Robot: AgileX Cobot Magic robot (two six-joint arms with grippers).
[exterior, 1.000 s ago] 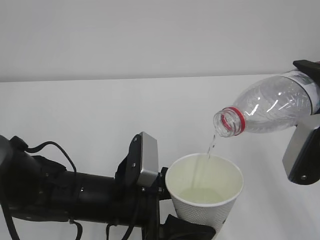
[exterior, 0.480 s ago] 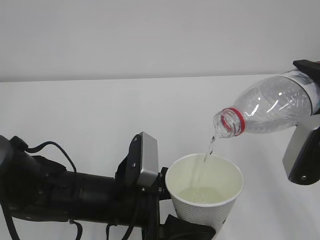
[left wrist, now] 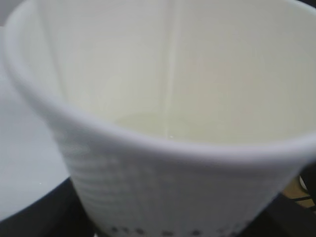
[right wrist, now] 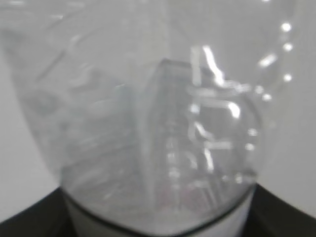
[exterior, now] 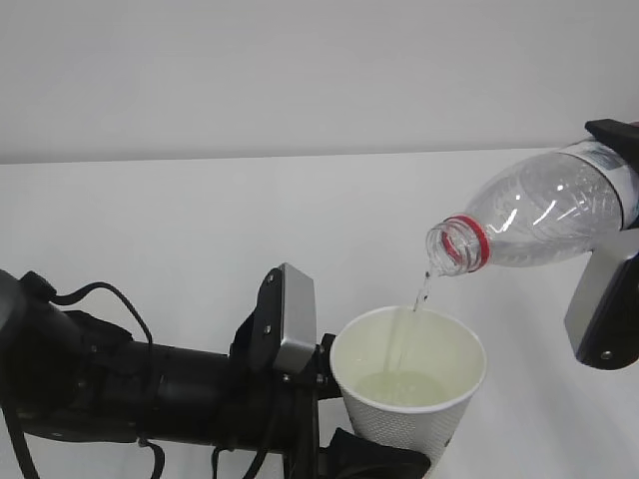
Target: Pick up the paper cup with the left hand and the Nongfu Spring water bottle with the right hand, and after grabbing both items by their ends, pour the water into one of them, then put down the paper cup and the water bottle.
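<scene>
At lower centre of the exterior view, the paper cup [exterior: 408, 384] is held upright by the left hand [exterior: 329, 419]. The Nongfu Spring water bottle [exterior: 534, 218], gripped at its base by the right hand [exterior: 624, 190], is tilted, mouth down-left above the rim; water [exterior: 422, 292] falls inside.

Tilted bottle [exterior: 539, 215] trickles water [exterior: 423, 291] into held paper cup [exterior: 409, 384].

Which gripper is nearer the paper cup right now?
Left. The left hand holds the paper cup at its lower side; the right hand is off to the cup's upper right, tilting the water bottle above it.
</scene>
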